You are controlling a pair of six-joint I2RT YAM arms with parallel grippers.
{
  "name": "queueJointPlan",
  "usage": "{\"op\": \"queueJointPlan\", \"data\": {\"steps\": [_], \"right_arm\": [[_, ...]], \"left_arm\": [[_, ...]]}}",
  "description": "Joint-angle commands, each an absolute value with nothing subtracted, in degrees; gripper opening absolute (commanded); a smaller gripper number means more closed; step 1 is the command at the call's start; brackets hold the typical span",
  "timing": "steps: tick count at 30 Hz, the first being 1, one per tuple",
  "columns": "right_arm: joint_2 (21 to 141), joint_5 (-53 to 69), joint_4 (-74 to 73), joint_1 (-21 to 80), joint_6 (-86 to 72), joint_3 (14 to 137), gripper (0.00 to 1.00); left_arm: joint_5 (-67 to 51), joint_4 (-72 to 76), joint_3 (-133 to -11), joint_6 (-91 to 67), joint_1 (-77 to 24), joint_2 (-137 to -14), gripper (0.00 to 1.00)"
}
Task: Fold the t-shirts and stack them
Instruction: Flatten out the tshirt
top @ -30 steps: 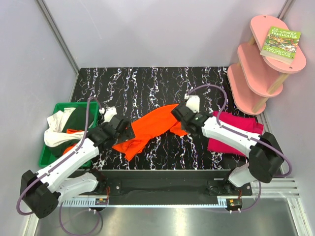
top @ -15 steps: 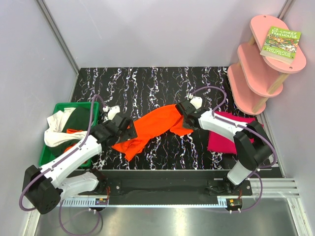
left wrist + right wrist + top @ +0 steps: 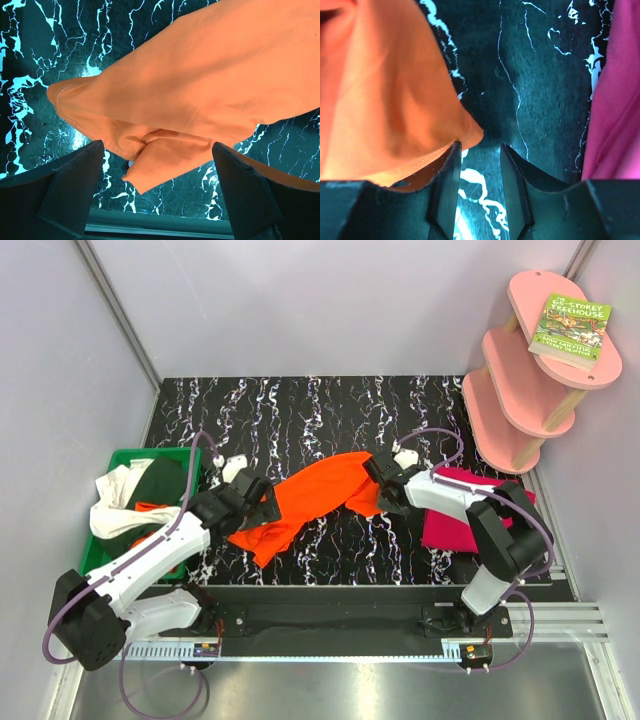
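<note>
Five t-shirts are counted in the top view. One orange t-shirt (image 3: 315, 495) lies unfolded and rumpled, slantwise across the middle of the table (image 3: 300, 410). One magenta t-shirt (image 3: 450, 530) lies flat at the right edge and appears to be folded already. One green bin (image 3: 100, 558) at the left holds one white shirt (image 3: 110, 502), one dark green shirt (image 3: 152, 485) and one further orange shirt (image 3: 150, 508), all loose. Judgement: about one garment in five is done, no stack of two exists yet, and four remain. The left gripper (image 3: 265, 512) is at the orange t-shirt's near-left end and the right gripper (image 3: 375, 485) at its far-right end. One pink shelf (image 3: 520, 360) with three tiers carries one book (image 3: 570, 326).

Left wrist view: both fingers (image 3: 75, 185) stand wide apart over a bunched fold of the orange cloth. Nothing is clamped.

Right wrist view: the two fingers (image 3: 447, 190) stand a little apart with bare table between them. A corner of the orange cloth lies just beside one fingertip, not gripped. Magenta cloth shows at the right border.
</note>
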State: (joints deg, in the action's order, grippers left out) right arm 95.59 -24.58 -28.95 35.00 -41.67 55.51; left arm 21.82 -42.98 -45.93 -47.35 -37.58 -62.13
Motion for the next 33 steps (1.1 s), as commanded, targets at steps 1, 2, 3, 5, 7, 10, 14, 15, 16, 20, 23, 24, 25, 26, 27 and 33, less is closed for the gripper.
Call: {"op": "queueJointPlan", "data": {"steps": [1,2,3,5,7,10,14,15,16,20,23,24,25,26,27,33], "right_arm": [[97.55,-23.64,-25.58,33.75,-42.54,55.63,0.45],[97.99,-23.47,-25.40,33.58,-42.54,55.72,0.45],[98.69,-22.94,-25.14,33.40,-42.45,55.81,0.46],[99.23,-22.50,-24.79,33.22,-42.63,55.81,0.46],[99.49,-21.89,-24.35,33.31,-42.89,55.55,0.46],[99.49,-21.45,-23.82,33.22,-42.98,54.76,0.45],[100.02,-20.74,-23.47,33.14,-43.33,53.88,0.43],[100.45,-20.48,-23.12,32.87,-43.42,53.70,0.42],[100.63,-20.13,-22.51,32.70,-43.50,53.44,0.42],[102.56,-17.59,-21.01,31.91,-44.29,52.65,0.28],[103.18,-16.70,-20.31,31.82,-44.82,51.77,0.20],[103.01,-16.61,-19.95,31.82,-44.82,51.51,0.18],[102.83,-16.52,-19.86,31.73,-44.91,51.07,0.15],[102.31,-16.52,-19.86,31.82,-44.91,50.80,0.08],[101.87,-16.52,-19.86,31.82,-44.91,50.71,0.04],[95.02,-18.10,-21.88,31.82,-43.16,50.97,0.00]], "left_arm": [[21.18,-41.04,-47.90,-46.23,-37.79,-62.75,0.95],[21.18,-41.04,-47.99,-46.23,-37.79,-62.75,0.95],[21.09,-41.04,-47.99,-46.14,-37.88,-62.84,0.95],[21.09,-41.05,-47.90,-46.05,-37.79,-62.84,0.95],[21.09,-41.13,-47.73,-46.14,-37.79,-62.67,0.95],[21.09,-41.04,-47.55,-46.40,-37.79,-62.75,0.95],[21.00,-40.96,-47.55,-46.76,-37.79,-63.19,0.95],[20.92,-40.96,-47.55,-46.84,-37.79,-63.19,0.95],[20.83,-40.87,-47.55,-46.85,-37.88,-63.37,0.95],[20.39,-40.96,-47.37,-46.93,-37.88,-63.46,0.95],[20.48,-40.96,-46.94,-46.93,-37.97,-62.85,0.94],[20.48,-40.96,-46.76,-47.02,-37.97,-62.67,0.94],[20.48,-41.04,-46.50,-47.11,-37.97,-62.58,0.94],[20.39,-41.04,-46.32,-47.28,-37.97,-62.40,0.95],[20.39,-40.96,-46.14,-47.37,-37.97,-62.40,0.94],[19.69,-40.69,-45.00,-48.60,-37.97,-63.45,0.94]]}}
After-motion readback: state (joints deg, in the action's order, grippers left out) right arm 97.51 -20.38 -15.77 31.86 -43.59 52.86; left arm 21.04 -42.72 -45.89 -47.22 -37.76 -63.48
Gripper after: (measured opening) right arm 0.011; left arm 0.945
